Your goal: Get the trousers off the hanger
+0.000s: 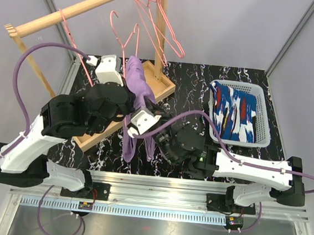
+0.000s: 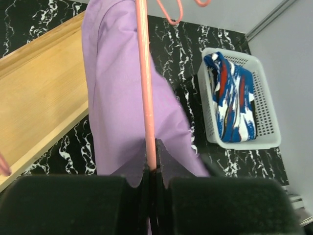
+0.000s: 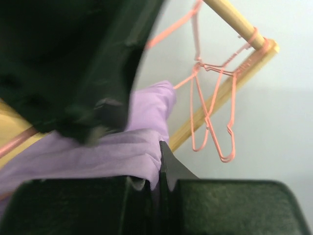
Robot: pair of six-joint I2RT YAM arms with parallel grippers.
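A: Left claw [image 2: 151,164]?
B: Clenched on the wire of the pink hanger [image 2: 145,93], pads pinched tight around it, wire running straight up from the pinch.
A: Right claw [image 3: 154,169]?
B: Clenched too, grasping an edge of the lilac shorts [image 3: 105,154]; cloth tucked in between the fingertips.
A: Where are the lilac shorts overall?
B: Hanging mid-scene between the two arms, above the near part of the wooden base [image 1: 165,88], trailing down toward the black marbled worktop [image 1: 194,79]. Draped against the held hanger wire in the left wrist view. Cannot tell whether still looped over the hanger bar.
A: Other pair?
B: Blue splashed shorts [image 1: 236,115], white and red patches, lying bunched inside the white basket [image 1: 261,141] at right on the worktop. Well apart from both claws.
A: Rack?
B: Wooden rail [image 1: 84,6] slanting across the far left, upright post near centre. Spare hangers [image 1: 161,26] in pink wire hooked on the rail at its right end, bare, no cloth on them. Same bunch visible in the right wrist view, dangling beside the post.
A: Arms crossing?
B: Close together near centre, left above the wooden base, right just beside it, lilac cloth between them.
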